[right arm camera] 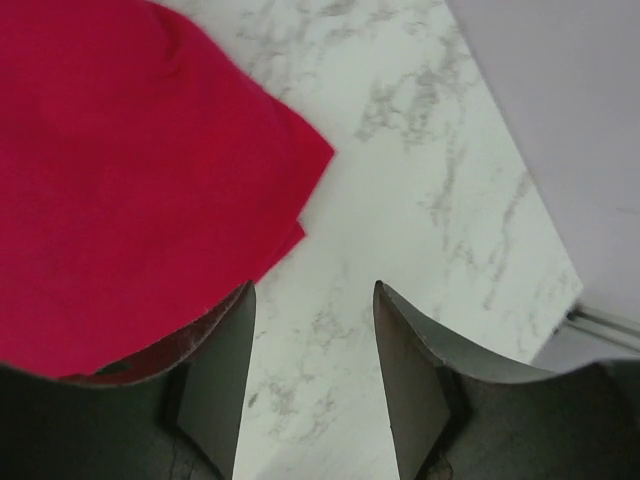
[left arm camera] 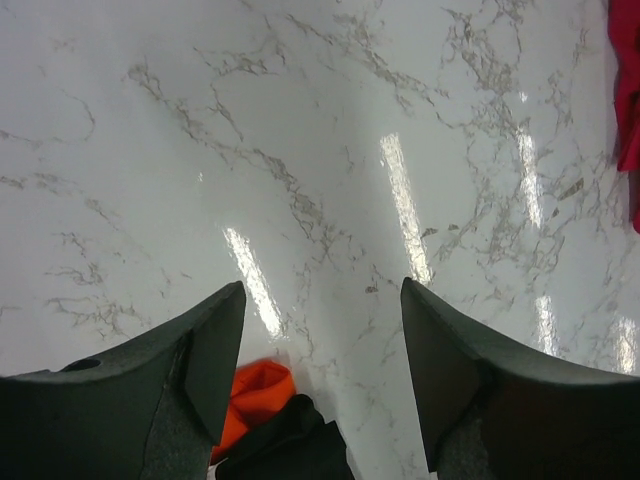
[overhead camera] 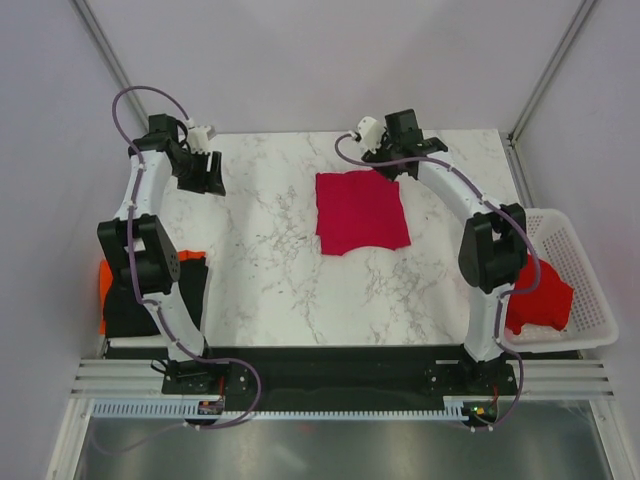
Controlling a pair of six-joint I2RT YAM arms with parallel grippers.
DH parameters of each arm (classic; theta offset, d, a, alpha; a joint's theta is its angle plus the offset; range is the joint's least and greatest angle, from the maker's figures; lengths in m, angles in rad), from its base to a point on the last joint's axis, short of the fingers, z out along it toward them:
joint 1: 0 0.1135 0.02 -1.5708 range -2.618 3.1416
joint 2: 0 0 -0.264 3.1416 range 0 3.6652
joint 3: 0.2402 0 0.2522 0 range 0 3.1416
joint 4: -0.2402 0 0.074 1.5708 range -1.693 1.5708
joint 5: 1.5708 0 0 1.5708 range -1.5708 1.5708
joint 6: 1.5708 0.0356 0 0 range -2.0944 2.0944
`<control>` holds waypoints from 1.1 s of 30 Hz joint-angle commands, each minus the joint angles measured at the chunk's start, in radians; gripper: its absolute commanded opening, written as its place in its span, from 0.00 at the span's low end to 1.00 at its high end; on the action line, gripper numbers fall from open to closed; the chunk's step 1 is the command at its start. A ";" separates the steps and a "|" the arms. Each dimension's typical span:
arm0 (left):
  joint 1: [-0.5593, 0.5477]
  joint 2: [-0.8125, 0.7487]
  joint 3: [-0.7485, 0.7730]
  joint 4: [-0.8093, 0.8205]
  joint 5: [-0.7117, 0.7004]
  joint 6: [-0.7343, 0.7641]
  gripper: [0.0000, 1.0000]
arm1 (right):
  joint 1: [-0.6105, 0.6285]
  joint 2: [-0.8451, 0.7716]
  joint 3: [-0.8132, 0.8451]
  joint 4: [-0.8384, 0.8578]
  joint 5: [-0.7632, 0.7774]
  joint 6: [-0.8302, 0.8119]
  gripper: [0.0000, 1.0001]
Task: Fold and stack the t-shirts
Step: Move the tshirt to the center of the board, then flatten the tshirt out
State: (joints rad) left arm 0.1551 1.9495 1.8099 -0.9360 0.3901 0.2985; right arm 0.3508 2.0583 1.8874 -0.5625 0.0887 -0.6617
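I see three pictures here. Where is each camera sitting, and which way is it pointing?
Top view: above and behind the arms, looking down on the table; both arms show whole, with left gripper and right gripper.
Left wrist view: on the left wrist, looking down at bare table between its open fingers.
Right wrist view: on the right wrist, looking down at the pink shirt, its corner, by its open fingers.
Shared: all three show the pink shirt, the left wrist only its edge.
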 commanded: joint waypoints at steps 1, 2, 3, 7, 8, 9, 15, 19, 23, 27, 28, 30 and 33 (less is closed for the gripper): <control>-0.011 -0.101 -0.035 -0.001 -0.045 0.091 0.71 | 0.020 -0.186 -0.162 0.018 -0.311 -0.037 0.58; -0.011 -0.107 -0.049 -0.007 -0.042 0.088 0.71 | 0.040 -0.254 -0.285 -0.006 -0.332 -0.092 0.57; -0.011 -0.125 -0.061 -0.006 -0.022 0.087 0.71 | 0.097 -0.279 -0.337 -0.019 -0.342 -0.116 0.56; -0.014 -0.138 -0.119 0.006 0.021 0.045 0.68 | 0.207 -0.389 -0.578 0.042 -0.345 -0.176 0.52; -0.022 -0.138 -0.139 0.008 0.020 0.042 0.67 | 0.223 -0.398 -0.603 0.058 -0.348 -0.191 0.50; -0.038 -0.139 -0.150 0.006 0.013 0.044 0.66 | 0.255 -0.406 -0.629 0.075 -0.346 -0.200 0.49; -0.038 -0.184 -0.231 0.074 0.055 0.022 0.65 | 0.345 -0.419 -0.774 0.199 -0.336 -0.317 0.48; -0.040 -0.179 -0.247 0.091 0.027 0.004 0.64 | 0.358 -0.351 -0.759 0.256 -0.308 -0.309 0.47; -0.038 -0.190 -0.277 0.114 0.024 -0.006 0.64 | 0.363 -0.297 -0.754 0.323 -0.268 -0.317 0.46; -0.034 -0.190 -0.288 0.115 0.026 -0.018 0.64 | 0.363 -0.227 -0.705 0.332 -0.251 -0.311 0.45; -0.032 -0.190 -0.291 0.118 0.026 -0.018 0.64 | 0.363 -0.219 -0.694 0.329 -0.254 -0.320 0.45; -0.031 -0.182 -0.291 0.120 0.021 -0.018 0.65 | 0.361 -0.196 -0.680 0.328 -0.248 -0.320 0.42; -0.025 -0.184 -0.288 0.118 0.018 -0.016 0.65 | 0.363 -0.182 -0.657 0.309 -0.237 -0.317 0.35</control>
State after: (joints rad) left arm 0.1200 1.8088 1.5169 -0.8528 0.4019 0.3042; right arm 0.7097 1.8671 1.1793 -0.2741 -0.1516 -0.9661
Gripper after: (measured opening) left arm 0.651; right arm 0.361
